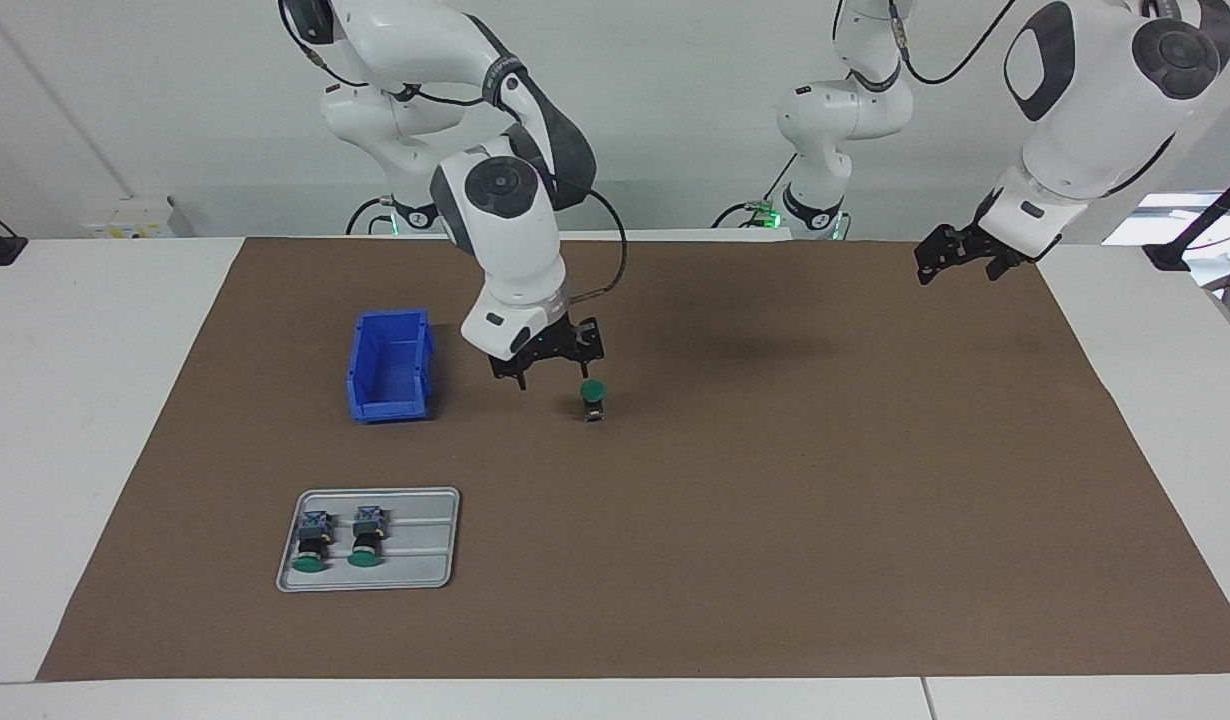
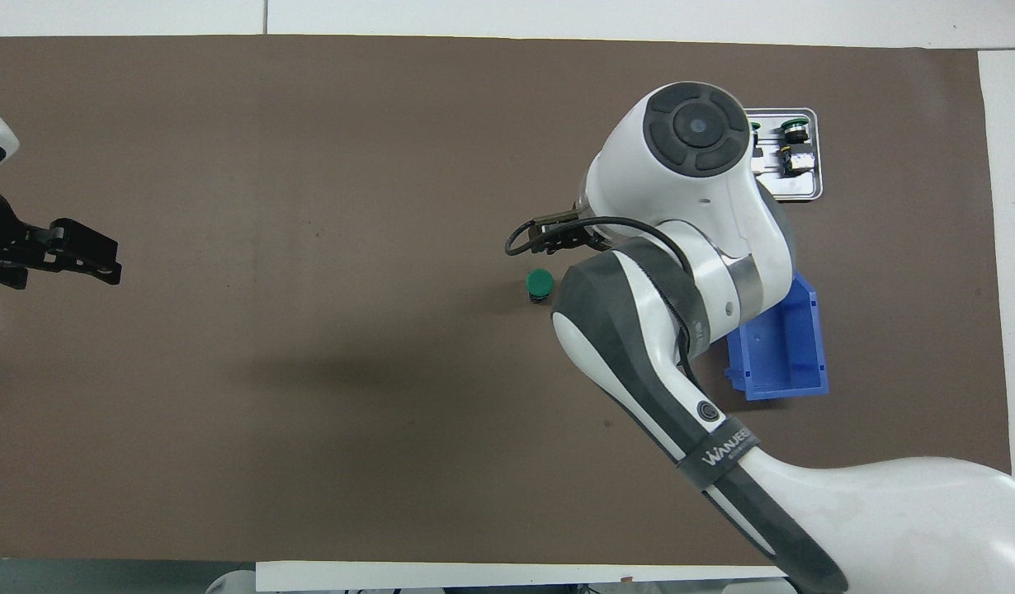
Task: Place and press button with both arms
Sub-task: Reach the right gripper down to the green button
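Note:
A button (image 1: 594, 398) stands upright in the middle of the brown mat, green cap up; it also shows in the overhead view (image 2: 540, 283). My right gripper (image 1: 552, 378) hangs well above the table near it, on the blue bin's side, open and empty. The fingertips are still well above the cap, and the button is not between the fingers. In the overhead view the right arm covers this gripper. My left gripper (image 1: 960, 262) waits raised over the mat's edge at the left arm's end, open and holding nothing; it also shows in the overhead view (image 2: 87, 264).
A blue bin (image 1: 390, 365) sits on the mat toward the right arm's end, partly under the right arm in the overhead view (image 2: 784, 355). A grey tray (image 1: 425, 560), farther from the robots than the bin, holds two more buttons (image 1: 311, 540) lying on their sides.

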